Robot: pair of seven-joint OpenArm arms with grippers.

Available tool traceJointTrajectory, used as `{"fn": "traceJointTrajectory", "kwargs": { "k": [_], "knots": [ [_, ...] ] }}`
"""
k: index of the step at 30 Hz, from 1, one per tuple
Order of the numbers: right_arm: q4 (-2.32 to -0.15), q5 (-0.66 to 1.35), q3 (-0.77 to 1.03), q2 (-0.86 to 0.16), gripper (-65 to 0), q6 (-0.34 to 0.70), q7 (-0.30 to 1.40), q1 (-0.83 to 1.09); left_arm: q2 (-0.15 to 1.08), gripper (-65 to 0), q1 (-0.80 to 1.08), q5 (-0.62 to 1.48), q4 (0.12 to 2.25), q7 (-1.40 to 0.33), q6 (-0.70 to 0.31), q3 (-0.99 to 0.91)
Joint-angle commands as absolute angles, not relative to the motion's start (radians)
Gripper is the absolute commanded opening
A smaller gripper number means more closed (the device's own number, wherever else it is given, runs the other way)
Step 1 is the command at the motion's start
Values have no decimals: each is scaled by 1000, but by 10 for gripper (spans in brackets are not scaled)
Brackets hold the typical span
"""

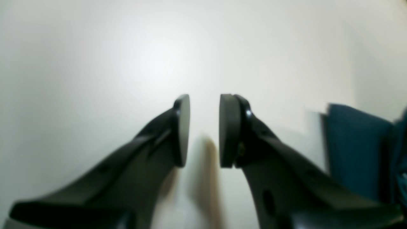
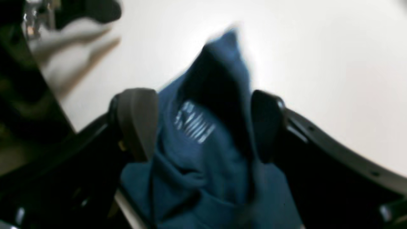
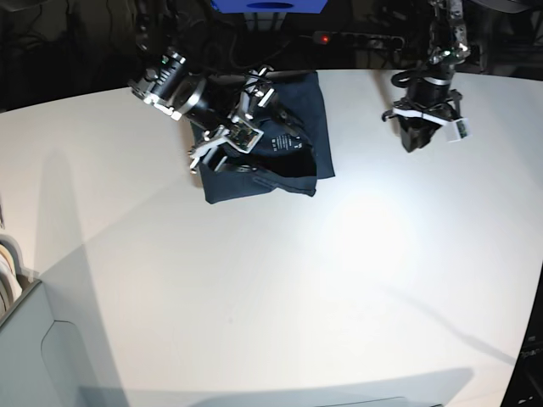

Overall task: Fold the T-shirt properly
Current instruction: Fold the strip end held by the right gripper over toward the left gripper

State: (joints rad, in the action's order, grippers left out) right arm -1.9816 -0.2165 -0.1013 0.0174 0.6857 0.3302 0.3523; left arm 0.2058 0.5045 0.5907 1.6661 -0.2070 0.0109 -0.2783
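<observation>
Navy T-shirt [image 3: 299,117] lies loosely bunched below the wide-spread right tool [image 2: 203,124]; its long axis cannot be told. Left tool [image 1: 204,130], narrowly parted, is being held empty over the worktop [image 3: 254,288].

White print on T-shirt [image 2: 197,149], seemingly illegible.

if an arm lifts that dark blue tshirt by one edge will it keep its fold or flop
Probably flop: the dark navy-blue cotton T-shirt bunches into soft ridges below the right tool's pads in the wrist view. It likely drapes and unfolds, since its layers lie loosely on the white table. It looks light, so it may drag rather than slide flat.
</observation>
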Motion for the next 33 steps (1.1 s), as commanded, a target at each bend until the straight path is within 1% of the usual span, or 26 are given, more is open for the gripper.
{"fn": "traceJointTrajectory", "kwargs": {
  "k": [1,4,9,12,20,23,24,26,28,31,32,33],
  "knots": [
    [-2015,-206,-79,21,-210,698,312,372,211,-494,512,596,1687,-186,1,-294],
    [-2035,-206,-51,21,-210,698,306,429,211,-494,513,596,1687,-186,1,-314],
    [-2017,-206,-64,5,-210,698,305,476,209,-494,509,596,1687,-186,1,-308],
    [-1992,-206,-91,4,-210,698,311,470,209,-494,507,596,1687,-186,1,-305],
    [-1883,-206,-96,2,-211,698,314,420,185,-494,506,596,1687,-186,1,-305],
    [-1853,-206,-96,2,-224,698,314,414,183,-494,506,596,1687,-186,1,-306],
    [-1848,-206,-96,2,-242,698,314,414,183,-494,506,596,1687,-186,1,-308],
    [-1848,-206,-99,2,-309,698,314,418,183,-494,506,596,1687,-186,1,-309],
    [-1848,-206,-117,2,-406,698,314,418,183,-494,506,596,1685,-186,1,-311],
    [-1857,-206,-142,1,-579,698,314,433,183,-494,506,596,1689,-186,1,-311],
    [-1860,-206,-148,1,-623,698,312,438,183,-494,506,596,1689,-186,1,-311],
    [-1870,-206,-154,1,-650,698,312,438,183,-494,506,596,1689,-186,1,-311]
  ]
}}
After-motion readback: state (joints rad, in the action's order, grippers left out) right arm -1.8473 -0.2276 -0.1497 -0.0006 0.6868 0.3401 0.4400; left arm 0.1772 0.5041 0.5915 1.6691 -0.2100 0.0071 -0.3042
